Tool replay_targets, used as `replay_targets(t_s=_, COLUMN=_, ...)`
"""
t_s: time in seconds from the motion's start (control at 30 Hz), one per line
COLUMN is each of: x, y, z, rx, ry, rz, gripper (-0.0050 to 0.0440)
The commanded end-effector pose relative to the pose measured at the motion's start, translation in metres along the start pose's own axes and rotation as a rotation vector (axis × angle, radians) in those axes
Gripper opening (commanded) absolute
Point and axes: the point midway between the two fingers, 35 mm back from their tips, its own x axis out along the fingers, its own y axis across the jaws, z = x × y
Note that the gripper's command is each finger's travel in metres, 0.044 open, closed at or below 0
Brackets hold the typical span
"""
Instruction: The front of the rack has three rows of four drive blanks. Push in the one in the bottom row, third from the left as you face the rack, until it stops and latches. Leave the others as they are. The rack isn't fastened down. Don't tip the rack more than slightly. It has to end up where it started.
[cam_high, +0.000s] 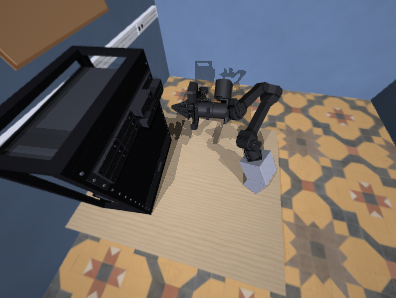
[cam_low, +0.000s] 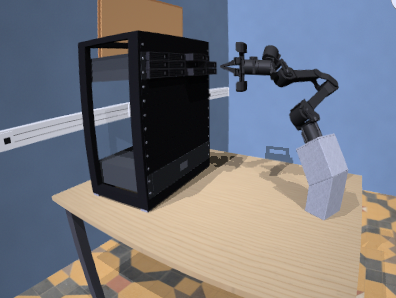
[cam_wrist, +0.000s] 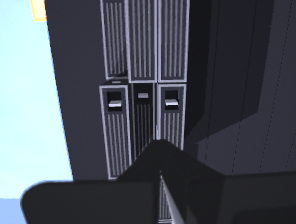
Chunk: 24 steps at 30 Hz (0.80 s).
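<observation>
The black rack (cam_low: 150, 115) stands on the wooden table, also seen in the top view (cam_high: 100, 135). Its drive blanks (cam_low: 175, 64) form three rows across the top of the front face. My gripper (cam_low: 223, 65) is shut and empty, level with the blanks and a short way off the right end of the front, apart from it. It also shows in the top view (cam_high: 176, 107). In the wrist view the blanks run as upright ribbed strips. The closed fingertips (cam_wrist: 159, 145) point at the darker middle strip (cam_wrist: 143, 117). I cannot tell which row that strip belongs to.
The arm rises from a grey block (cam_low: 324, 175) at the table's right side. A white rail (cam_low: 50, 125) runs along the wall behind the rack. A brown board (cam_low: 140, 20) hangs above it. The table edge lies just in front of the rack's near corner.
</observation>
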Motion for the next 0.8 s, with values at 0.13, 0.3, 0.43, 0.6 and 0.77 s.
replay_targets(t_s=0.13, x=0.001, y=0.001, z=-0.001, rx=-0.001, ry=0.002, rz=0.0, gripper=-0.005)
replay_targets(t_s=0.3, x=0.001, y=0.001, z=-0.001, rx=-0.001, ry=0.002, rz=0.0, gripper=-0.005)
replay_targets(t_s=0.43, x=0.001, y=0.001, z=-0.001, rx=-0.001, ry=0.002, rz=0.0, gripper=-0.005)
replay_targets(t_s=0.6, x=0.005, y=-0.002, z=-0.005, rx=-0.001, ry=0.002, rz=0.0, gripper=-0.005)
replay_targets(t_s=0.77, x=0.014, y=-0.009, z=-0.014, rx=-0.001, ry=0.002, rz=0.0, gripper=-0.005)
